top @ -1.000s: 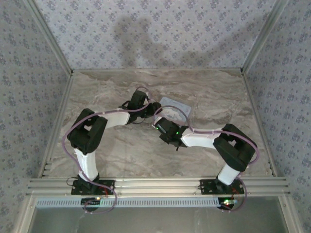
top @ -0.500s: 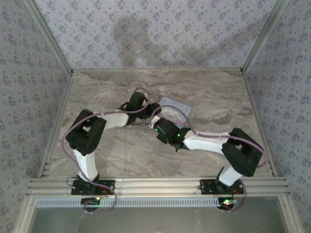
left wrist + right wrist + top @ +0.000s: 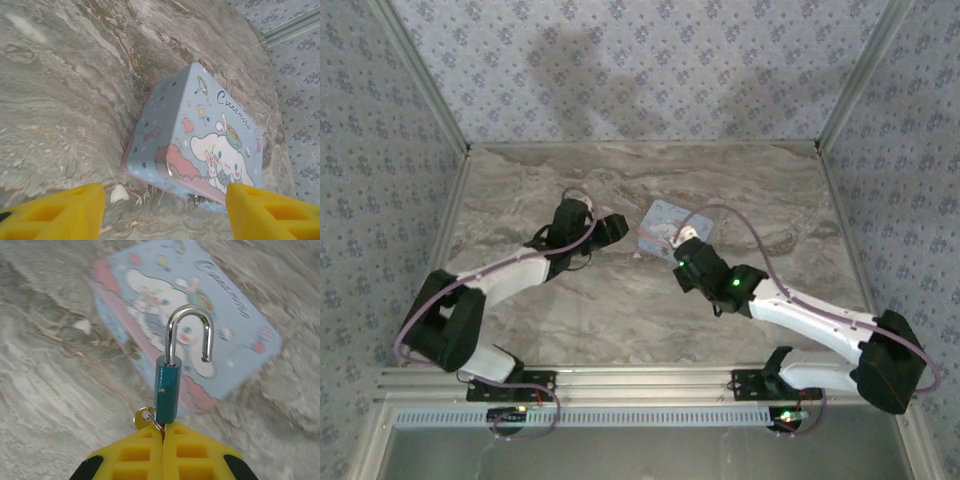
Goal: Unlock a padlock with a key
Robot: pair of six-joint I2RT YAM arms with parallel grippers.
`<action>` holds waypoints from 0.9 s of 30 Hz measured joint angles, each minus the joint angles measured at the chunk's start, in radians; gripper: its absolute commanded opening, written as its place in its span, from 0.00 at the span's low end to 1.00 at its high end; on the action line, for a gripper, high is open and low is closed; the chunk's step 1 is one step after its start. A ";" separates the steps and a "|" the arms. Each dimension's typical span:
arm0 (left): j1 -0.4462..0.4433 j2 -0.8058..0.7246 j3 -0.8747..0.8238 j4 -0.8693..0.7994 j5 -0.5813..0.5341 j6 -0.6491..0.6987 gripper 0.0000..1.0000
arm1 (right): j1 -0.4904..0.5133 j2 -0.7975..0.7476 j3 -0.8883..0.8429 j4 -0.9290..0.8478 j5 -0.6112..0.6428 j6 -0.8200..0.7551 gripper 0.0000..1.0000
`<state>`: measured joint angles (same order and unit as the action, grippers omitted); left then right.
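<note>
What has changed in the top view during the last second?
The left gripper drew back leftward from the tin, jaws open and empty. The right gripper, shut on the key in the open padlock, shifted right toward the tin as its elbow swung outward. The tin stayed put.

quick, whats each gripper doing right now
left gripper: open, holding nothing.
right gripper: shut on the key in the bottom end of the padlock, whose shackle stands open.

pale blue tin (image 3: 200, 135), lettered "Cinnamoro"
</note>
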<state>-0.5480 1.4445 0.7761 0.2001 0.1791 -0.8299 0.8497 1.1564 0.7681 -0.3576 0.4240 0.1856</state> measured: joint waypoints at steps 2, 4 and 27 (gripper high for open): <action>-0.008 -0.051 -0.032 -0.019 -0.025 0.007 0.86 | -0.067 -0.019 0.000 -0.053 -0.026 0.069 0.00; -0.023 -0.090 -0.054 -0.043 -0.046 0.021 0.98 | -0.139 -0.027 0.000 -0.098 -0.061 0.130 0.00; -0.090 -0.283 -0.147 -0.183 -0.173 0.037 0.98 | -0.603 0.280 0.001 -0.262 -0.352 0.323 0.04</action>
<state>-0.6380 1.1618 0.6289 0.0174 0.0059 -0.7933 0.2462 1.4368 0.7692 -0.6201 0.0715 0.5091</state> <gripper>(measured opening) 0.979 0.059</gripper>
